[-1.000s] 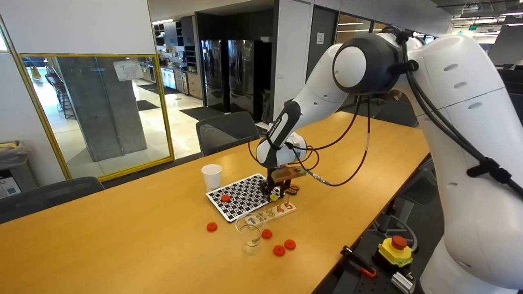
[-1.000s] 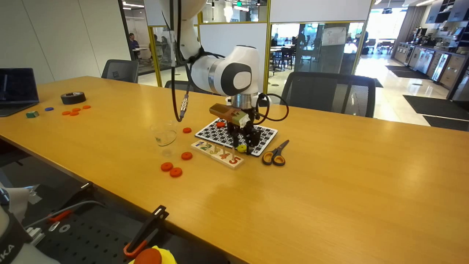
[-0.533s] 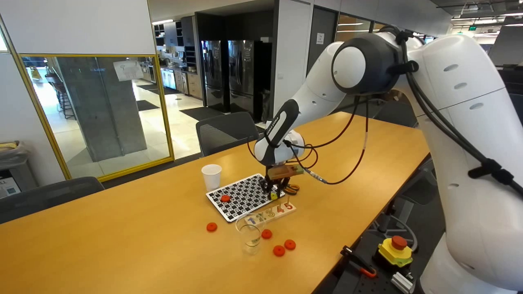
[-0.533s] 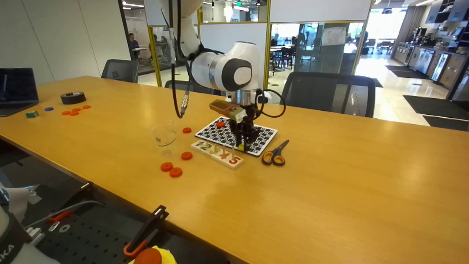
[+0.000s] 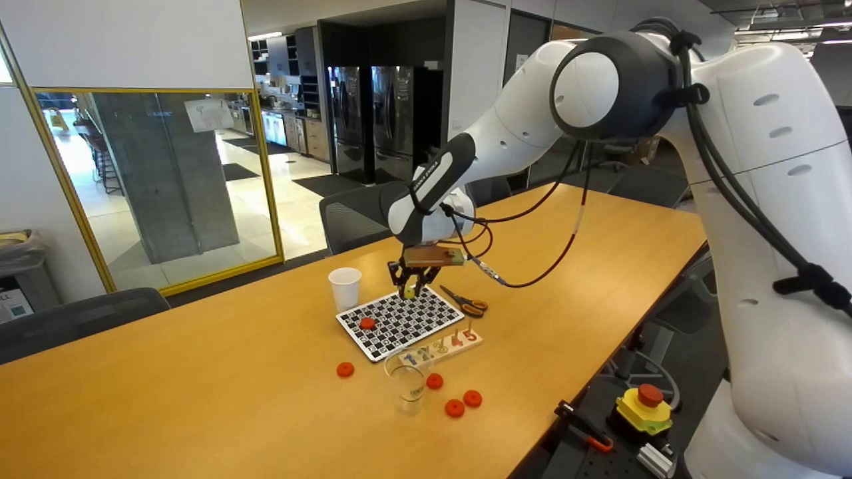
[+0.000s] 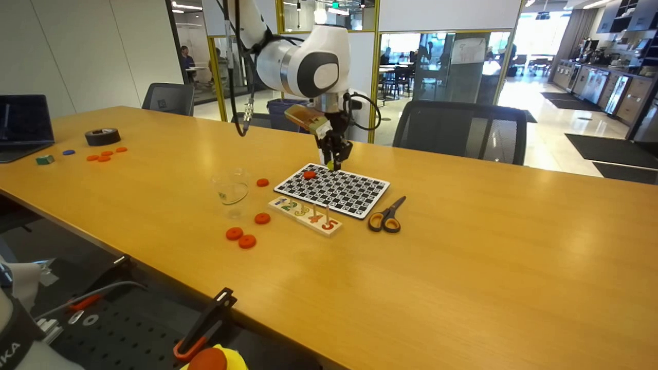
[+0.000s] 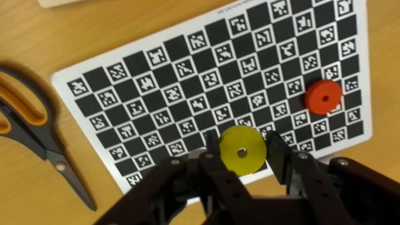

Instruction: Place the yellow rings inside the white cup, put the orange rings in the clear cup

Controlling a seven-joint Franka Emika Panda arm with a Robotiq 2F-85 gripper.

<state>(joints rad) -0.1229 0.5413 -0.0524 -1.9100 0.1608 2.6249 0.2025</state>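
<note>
In an exterior view the white cup [image 5: 345, 291] stands upright on the tabletop [image 5: 233, 399], at about nine o'clock from the fingers [image 5: 402, 286], which pinch the yellow ring [image 5: 410, 293] by opposite edges. Next it likely must travel that way, over the cup's mouth.

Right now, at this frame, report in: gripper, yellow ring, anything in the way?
Gripper shut on yellow ring. Held over checkerboard, seemingly raised; not yet in white cup. Orange ring on checkerboard, likely off the path.
</note>
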